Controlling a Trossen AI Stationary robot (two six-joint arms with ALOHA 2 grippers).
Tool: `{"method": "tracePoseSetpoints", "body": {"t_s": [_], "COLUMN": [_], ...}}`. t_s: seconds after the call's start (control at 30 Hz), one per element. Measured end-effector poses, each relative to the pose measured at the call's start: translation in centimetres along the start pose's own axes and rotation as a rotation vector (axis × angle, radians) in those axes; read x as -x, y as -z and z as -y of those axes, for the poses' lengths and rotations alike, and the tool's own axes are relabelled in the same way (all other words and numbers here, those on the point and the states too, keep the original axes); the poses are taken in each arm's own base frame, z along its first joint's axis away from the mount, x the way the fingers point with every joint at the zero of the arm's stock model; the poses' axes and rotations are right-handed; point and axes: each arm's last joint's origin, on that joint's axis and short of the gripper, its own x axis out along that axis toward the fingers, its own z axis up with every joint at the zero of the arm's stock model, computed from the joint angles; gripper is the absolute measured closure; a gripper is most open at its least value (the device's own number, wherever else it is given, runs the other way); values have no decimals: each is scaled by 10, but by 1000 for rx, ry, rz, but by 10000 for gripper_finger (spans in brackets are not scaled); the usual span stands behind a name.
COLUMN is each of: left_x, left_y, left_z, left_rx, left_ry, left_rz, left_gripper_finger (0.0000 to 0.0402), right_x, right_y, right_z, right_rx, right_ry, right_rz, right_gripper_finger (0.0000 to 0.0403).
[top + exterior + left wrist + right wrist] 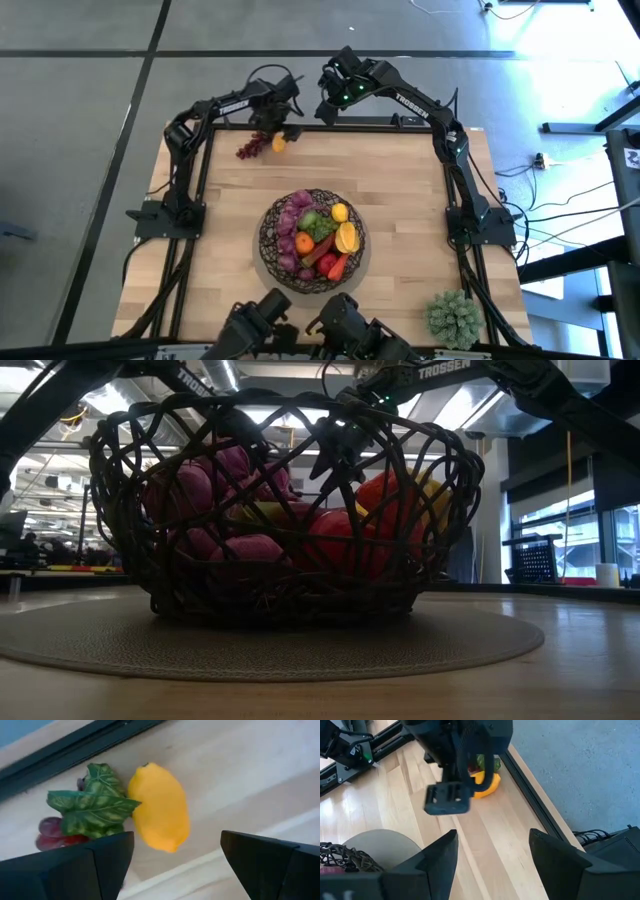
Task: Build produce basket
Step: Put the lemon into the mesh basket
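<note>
The dark woven wire basket (pixel 283 262) stands on a round mat mid-table and holds purple onions, an orange, lemons, a green fruit and red pieces (pixel 318 236). At the table's far left edge a yellow lemon (pixel 160 807) lies beside a red grape bunch with green leaves (pixel 85 812). My left gripper (pixel 177 855) hangs open just above them, pointing down, the lemon's end showing between its fingers; it touches nothing. My right gripper (pixel 492 855) is open and bare, raised near the far edge and slanting down.
A pale green spiky ball plant (pixel 452 318) sits at the near right corner. The round mat (pixel 300 645) lies under the basket. A dark rail (pixel 75 750) runs along the far edge next to the lemon. Bare wood lies left and right of the basket.
</note>
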Motion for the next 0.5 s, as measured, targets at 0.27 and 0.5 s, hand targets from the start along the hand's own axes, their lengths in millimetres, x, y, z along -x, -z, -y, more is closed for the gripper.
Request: {"method": "tracePoseSetpoints", "body": {"t_s": [0.27,0.5], "left_x": [-1,-5], "left_y": [-1,2], "left_z": [11,11], "left_rx": [121,185], "left_ry": [-56,-84], "left_rz": [79,85], "left_gripper_finger": [113,113], "right_x": [0,0], "right_y": [-2,-2], "right_z": [0,0], "right_rx": [7,5], "right_ry": [0,0], "right_rz": [19,22], "right_gripper_finger": [166,166]}}
